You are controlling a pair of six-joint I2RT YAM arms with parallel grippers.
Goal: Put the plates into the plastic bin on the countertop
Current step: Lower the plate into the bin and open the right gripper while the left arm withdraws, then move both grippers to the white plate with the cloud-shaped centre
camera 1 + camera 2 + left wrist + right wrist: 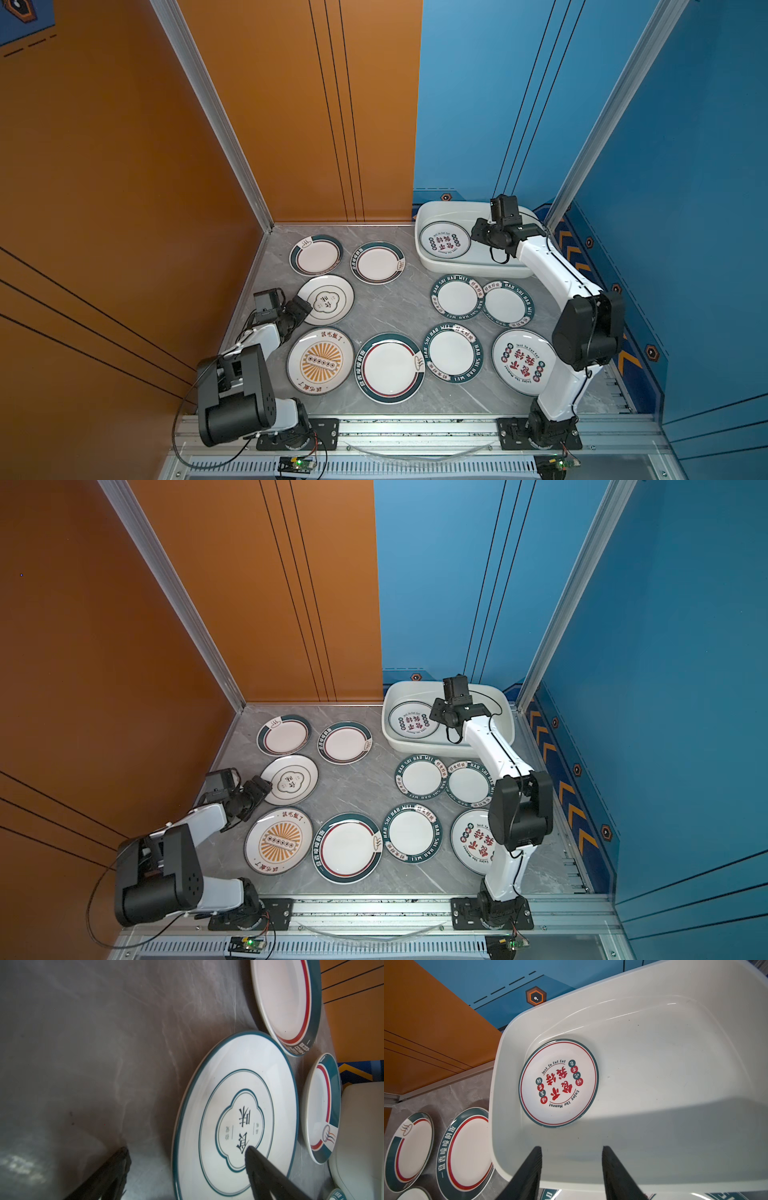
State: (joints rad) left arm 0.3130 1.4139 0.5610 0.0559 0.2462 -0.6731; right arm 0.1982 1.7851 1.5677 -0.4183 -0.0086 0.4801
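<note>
Right wrist view shows us the right gripper [572, 1164] hanging over the near part of the bin [675, 1068]. Its jaws are partly apart with nothing between them. Ahead of it a red-lettered plate [558, 1082] lies flat on the bin floor, clear of the jaws. In both top views that plate sits at the bin's left end. The bin itself stands in the far right corner of the countertop [399, 316], against the blue wall [478, 124].

Left wrist view shows the left gripper [187, 1149] spread wide and holding nothing. One jaw is over the face of the emblem plate [239, 1057], by its dark central characters. The other jaw is over bare countertop outside that plate's rim, so the rim runs between them. We cannot tell whether either jaw touches the plate. In both top views the emblem plate lies at the left of the countertop, between a green-rimmed plate behind it and a sunburst plate in front.

We count nine plates [389, 368] lying flat on the countertop outside the bin, the emblem plate among them. They are spread in loose rows from the left side to just in front of the bin.
</note>
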